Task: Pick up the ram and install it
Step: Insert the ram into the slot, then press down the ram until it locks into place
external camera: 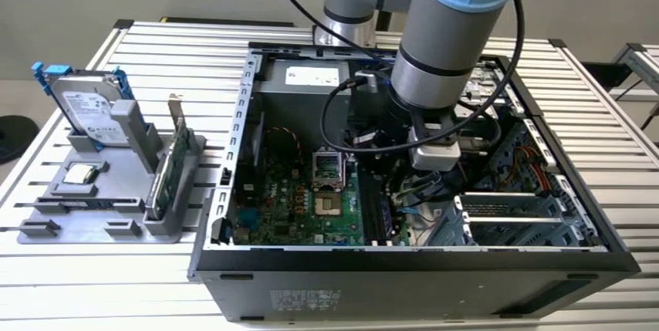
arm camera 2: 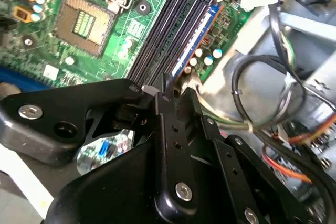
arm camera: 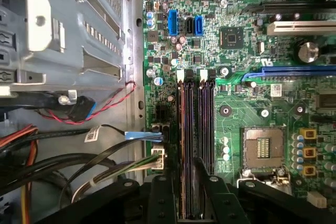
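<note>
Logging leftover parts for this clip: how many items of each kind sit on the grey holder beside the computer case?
Hard drive with blue rails: 1
Green expansion card: 1
Square silver chip: 1
Total on the grey holder: 3

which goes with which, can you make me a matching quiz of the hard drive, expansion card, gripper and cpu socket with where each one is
1 hard drive
2 expansion card
3 gripper
4 cpu socket

a over the memory slots inside the case
b upright in the grey holder, blue rails
c empty, on the motherboard
d on edge in the grey holder, metal bracket

Pairs: 1-b, 2-d, 3-a, 4-c
</note>
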`<action>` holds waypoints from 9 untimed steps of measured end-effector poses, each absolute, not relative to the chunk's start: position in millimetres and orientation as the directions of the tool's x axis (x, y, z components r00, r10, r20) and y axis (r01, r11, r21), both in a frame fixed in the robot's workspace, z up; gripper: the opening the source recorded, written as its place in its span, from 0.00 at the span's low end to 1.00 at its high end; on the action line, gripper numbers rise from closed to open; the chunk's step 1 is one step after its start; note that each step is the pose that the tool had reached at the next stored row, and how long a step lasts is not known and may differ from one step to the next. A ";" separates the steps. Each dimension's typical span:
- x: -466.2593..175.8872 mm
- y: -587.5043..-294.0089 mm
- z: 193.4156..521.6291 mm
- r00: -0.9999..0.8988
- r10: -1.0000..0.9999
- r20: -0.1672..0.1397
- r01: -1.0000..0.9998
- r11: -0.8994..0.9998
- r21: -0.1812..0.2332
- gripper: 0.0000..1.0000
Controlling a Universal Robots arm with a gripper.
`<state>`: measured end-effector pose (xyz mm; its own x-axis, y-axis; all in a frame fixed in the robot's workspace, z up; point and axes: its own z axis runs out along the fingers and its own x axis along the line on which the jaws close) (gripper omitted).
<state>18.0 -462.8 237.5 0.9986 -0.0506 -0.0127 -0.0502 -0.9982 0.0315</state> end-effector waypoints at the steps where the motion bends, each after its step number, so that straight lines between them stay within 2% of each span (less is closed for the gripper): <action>1: 18.0 -462.8 237.5 0.999 -0.051 -0.013 -0.050 -0.998 0.031 1.00; 2: 17.9 -462.8 237.6 0.999 -0.051 -0.013 -0.050 -0.998 0.031 0.00; 9: 17.6 -462.8 238.2 0.999 -0.051 -0.013 -0.050 -0.998 0.032 0.00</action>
